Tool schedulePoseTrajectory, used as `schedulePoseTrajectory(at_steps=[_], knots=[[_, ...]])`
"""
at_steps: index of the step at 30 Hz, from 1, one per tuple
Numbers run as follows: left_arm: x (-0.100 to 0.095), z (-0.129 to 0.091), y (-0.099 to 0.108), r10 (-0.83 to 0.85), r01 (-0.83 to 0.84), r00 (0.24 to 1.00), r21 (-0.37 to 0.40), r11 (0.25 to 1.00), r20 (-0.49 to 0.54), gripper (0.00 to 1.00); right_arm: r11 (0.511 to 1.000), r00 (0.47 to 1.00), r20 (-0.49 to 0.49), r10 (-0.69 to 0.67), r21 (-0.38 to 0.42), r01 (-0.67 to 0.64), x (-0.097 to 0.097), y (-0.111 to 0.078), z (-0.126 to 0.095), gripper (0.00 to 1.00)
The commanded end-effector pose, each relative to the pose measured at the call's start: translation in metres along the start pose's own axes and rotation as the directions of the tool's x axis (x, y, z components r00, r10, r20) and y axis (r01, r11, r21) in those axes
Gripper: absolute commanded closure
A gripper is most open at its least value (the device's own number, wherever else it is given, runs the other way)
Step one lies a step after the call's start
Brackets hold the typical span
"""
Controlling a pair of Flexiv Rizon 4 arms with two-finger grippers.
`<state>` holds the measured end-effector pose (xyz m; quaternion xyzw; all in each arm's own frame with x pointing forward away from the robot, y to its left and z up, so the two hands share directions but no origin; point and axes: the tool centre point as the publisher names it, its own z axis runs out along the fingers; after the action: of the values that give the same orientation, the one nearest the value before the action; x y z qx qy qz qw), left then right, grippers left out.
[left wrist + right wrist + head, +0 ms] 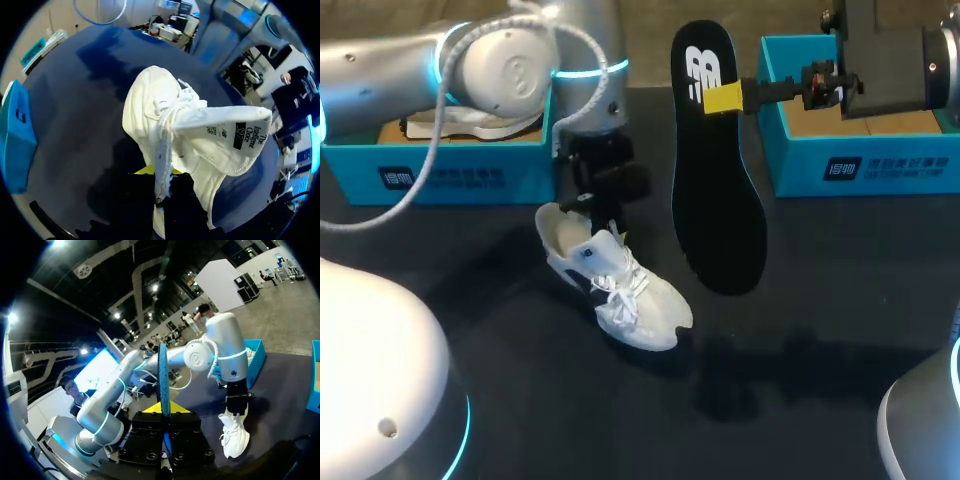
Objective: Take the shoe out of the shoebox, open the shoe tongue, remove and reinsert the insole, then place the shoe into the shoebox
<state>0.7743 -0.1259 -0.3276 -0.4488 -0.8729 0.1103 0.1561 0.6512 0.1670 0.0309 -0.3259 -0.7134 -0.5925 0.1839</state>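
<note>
One shoe [615, 285] hangs just over the surface [820, 320], its collar pinched by the left gripper [160, 184], whose tips are mostly hidden. The right gripper [725, 98] clamps one insole [718, 200]. The left shoebox [450, 172] and right shoebox [865, 165] each sit partly behind an arm.

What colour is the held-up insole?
Black, with a white logo; the insole shows best in the head view.

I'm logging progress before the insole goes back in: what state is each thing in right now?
Shoe: held just over the table, tongue open, insole out.
Insole: held up in the air.
Left gripper: shut on the shoe's collar.
Right gripper: shut on the insole.
Left box: open, white shoe inside.
Right box: open.
</note>
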Motion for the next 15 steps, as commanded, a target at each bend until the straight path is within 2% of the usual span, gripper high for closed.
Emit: schedulePoseTrajectory(at_steps=[1, 8, 11, 15], knots=[[-0.014, -0.003, -0.003, 0.173, -0.186, 0.957, -0.037, 0.982, -0.231, 1.0, 1.0, 1.0, 0.0, 0.002, 0.005, -0.002, -0.001, 0.004, 0.005, 1.0], [-0.029, -0.001, -0.012, 0.289, -0.314, 0.912, -0.042, 0.948, -0.292, 1.0, 1.0, 1.0, 0.0, 0.002, 0.005, -0.002, -0.001, 0.004, 0.005, 1.0], [-0.035, 0.0, -0.016, 0.343, -0.366, 0.884, -0.015, 0.93, -0.319, 1.0, 1.0, 1.0, 0.0, 0.002, 0.005, -0.002, -0.001, 0.004, 0.005, 1.0], [-0.048, 0.003, -0.018, 0.342, -0.371, 0.877, -0.024, 0.928, -0.337, 1.0, 1.0, 1.0, 0.0, 0.002, 0.005, -0.002, -0.001, 0.004, 0.005, 1.0]])
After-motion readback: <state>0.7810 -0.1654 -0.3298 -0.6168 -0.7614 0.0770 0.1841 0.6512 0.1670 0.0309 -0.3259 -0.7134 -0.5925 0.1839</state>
